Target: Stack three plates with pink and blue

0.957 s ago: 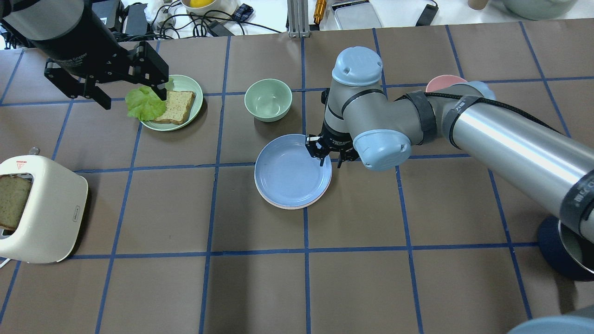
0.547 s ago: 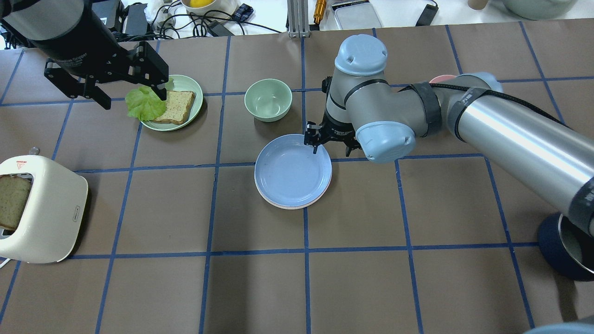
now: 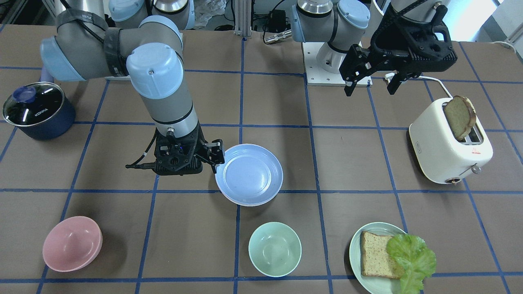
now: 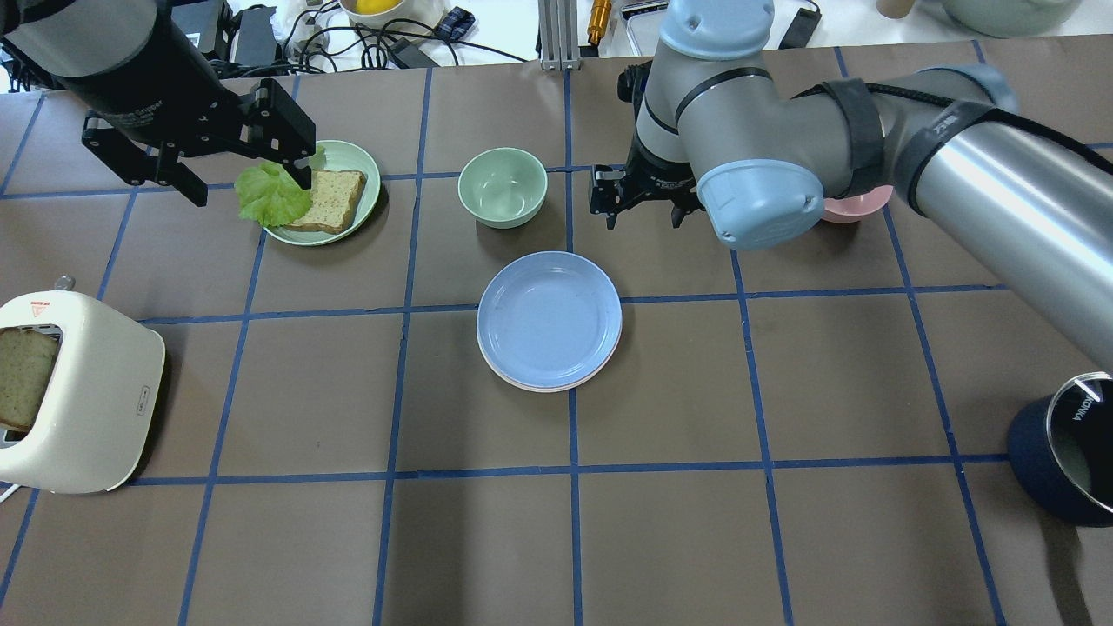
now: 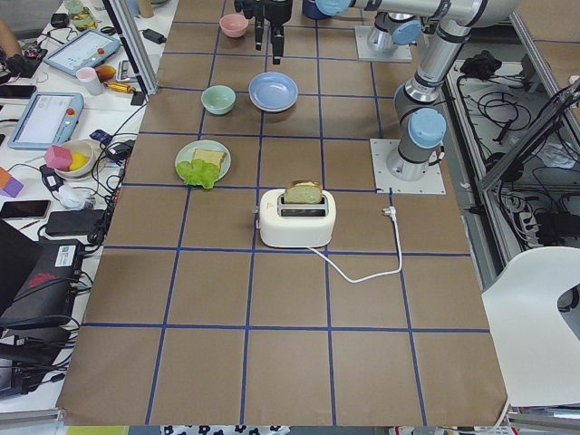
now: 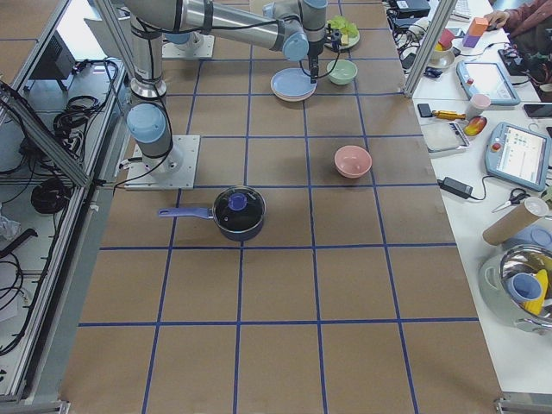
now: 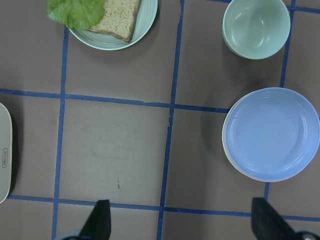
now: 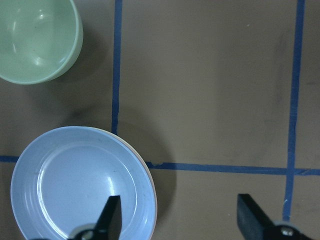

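Note:
The light blue plate [image 4: 549, 317] lies on top of a stack in the middle of the table. It also shows in the front view [image 3: 249, 173], the left wrist view [image 7: 271, 132] and the right wrist view [image 8: 80, 182]. A thin pale pinkish rim [image 4: 556, 386] shows under its near edge; the pink and cream plates are otherwise hidden. My right gripper [image 4: 643, 216] is open and empty, raised above the table beyond the stack's far right edge. My left gripper [image 4: 248, 181] is open and empty, high over the bare table between the toaster and the blue plate.
A mint bowl [image 4: 503, 186] stands just beyond the stack. A mint plate with bread and lettuce [image 4: 335, 204] is at the far left. A pink bowl [image 3: 72, 243] sits under the right arm. A toaster [image 4: 74, 391] holding bread stands at the left, a dark pot [image 4: 1065, 461] at the right.
My right gripper has lifted off the blue plate's far right rim and moved away toward the far side, empty. The plate stays on the stack. The left arm has not moved.

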Motion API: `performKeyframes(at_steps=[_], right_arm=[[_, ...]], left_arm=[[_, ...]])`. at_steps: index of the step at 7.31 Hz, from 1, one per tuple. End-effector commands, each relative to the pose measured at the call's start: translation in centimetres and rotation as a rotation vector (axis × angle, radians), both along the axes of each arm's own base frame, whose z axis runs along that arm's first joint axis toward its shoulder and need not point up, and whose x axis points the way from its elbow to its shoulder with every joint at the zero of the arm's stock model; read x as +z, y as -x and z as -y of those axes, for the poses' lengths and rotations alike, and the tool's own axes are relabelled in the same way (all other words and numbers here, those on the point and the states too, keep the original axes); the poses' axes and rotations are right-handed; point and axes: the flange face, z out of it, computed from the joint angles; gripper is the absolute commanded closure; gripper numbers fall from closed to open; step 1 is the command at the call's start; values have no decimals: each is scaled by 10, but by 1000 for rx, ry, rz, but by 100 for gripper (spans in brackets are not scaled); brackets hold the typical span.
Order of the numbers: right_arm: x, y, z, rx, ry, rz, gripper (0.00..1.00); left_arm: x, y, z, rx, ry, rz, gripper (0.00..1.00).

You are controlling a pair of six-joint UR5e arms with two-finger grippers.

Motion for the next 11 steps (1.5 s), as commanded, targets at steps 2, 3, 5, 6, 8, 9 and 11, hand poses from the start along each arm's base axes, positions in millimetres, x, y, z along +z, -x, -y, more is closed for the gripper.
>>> performKeyframes(at_steps=[2,3,5,6,8,9,11], right_arm=[[68,47,1,43,-49,-45,17],[81,56,0,32,-61,-47,17],[95,73,-6,22,-63,-77,18],[99,82,-11,41,-78,-88,18],[113,92,-23,72,-82,-92,19],[114,99,-27,70,-101,-91,20],[121,100,-31,71,-91,-89,20]], left_arm=[[-1,0,-1,-1,-3,1,0],[0,0,-1,0,-2,1,0],[-1,0,-1,-1,-3,1,0],[-1,0,-1,0,-3,1,0],[-1,0,-1,0,-3,1,0],[-1,0,-1,-1,-3,1,0],[-2,0,-2,1,-6,4,0]])
